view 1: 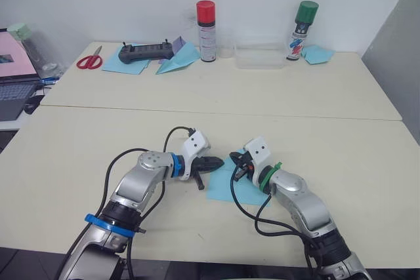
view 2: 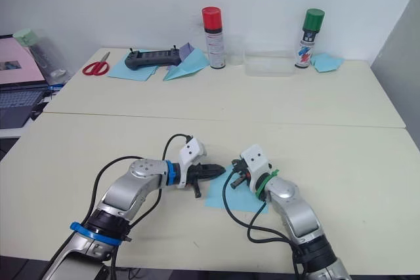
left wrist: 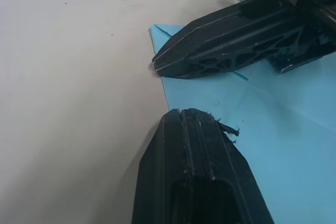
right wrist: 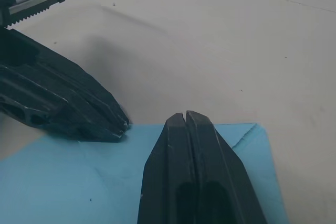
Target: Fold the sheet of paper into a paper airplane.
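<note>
The sheet of paper [view 1: 244,187] lies flat on the cream bench [view 1: 341,162], directly under and between the two claws. The left claw [view 1: 218,161] reaches in from the sheet's left edge, its two black fingers pressed together; its tip sits just over that edge near the sheet's far corner. The right claw [view 1: 235,159] comes from the opposite side, fingers also closed against each other with nothing between them, its tip over the same far part of the sheet. The two tips point at one another and stand just beside each other, nearly touching, above the paper. In the left wrist view, the left claw [left wrist: 197,116] hangs over the sheet's border, with a fold line visible in the blue surface [left wrist: 283,129] beyond it. In the right wrist view, the right claw [right wrist: 187,116] lies over the sheet [right wrist: 68,182], whose far corner shows just past its tip.

Well apart from both claws, at the far side of the bench, stand a red-capped spray can [view 1: 207,31] and a green-capped spray can [view 1: 302,29].
</note>
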You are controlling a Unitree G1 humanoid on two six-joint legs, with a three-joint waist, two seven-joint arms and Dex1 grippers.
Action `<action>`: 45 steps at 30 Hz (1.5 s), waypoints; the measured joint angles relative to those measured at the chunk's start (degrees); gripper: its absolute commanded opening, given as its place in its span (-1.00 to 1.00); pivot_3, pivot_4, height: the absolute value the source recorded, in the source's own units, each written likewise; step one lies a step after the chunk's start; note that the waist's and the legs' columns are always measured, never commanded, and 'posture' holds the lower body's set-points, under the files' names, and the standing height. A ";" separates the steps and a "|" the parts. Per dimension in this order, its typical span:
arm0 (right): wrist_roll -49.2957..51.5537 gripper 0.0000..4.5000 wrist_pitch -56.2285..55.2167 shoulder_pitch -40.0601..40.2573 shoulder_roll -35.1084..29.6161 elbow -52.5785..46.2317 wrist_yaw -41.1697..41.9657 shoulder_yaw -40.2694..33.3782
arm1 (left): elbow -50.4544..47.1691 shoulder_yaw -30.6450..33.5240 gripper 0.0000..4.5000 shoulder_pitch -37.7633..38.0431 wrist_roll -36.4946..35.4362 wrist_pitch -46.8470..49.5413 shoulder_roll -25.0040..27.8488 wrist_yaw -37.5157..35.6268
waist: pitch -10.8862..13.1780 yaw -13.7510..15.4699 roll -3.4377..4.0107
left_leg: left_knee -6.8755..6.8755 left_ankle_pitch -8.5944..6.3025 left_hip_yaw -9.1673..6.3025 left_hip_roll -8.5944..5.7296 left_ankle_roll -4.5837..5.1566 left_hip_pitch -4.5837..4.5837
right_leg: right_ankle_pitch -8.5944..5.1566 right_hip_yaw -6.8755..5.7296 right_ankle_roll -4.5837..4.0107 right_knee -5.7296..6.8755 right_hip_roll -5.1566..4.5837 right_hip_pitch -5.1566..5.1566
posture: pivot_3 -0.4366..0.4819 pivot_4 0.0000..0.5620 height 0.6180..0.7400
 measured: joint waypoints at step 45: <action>0.84 -1.00 -4.90 0.05 0.50 3.05 3.37 -0.09 | -13.34 8.13 -0.99 4.38 -7.97 5.36 6.79 -1.22 | 0.19 -2.19 -0.50 | -0.19 -0.04 0.09 0.12 -0.06 0.00 | -0.09 0.03 -0.05 -0.03 0.04 -0.10 | -0.05 -0.47 1.00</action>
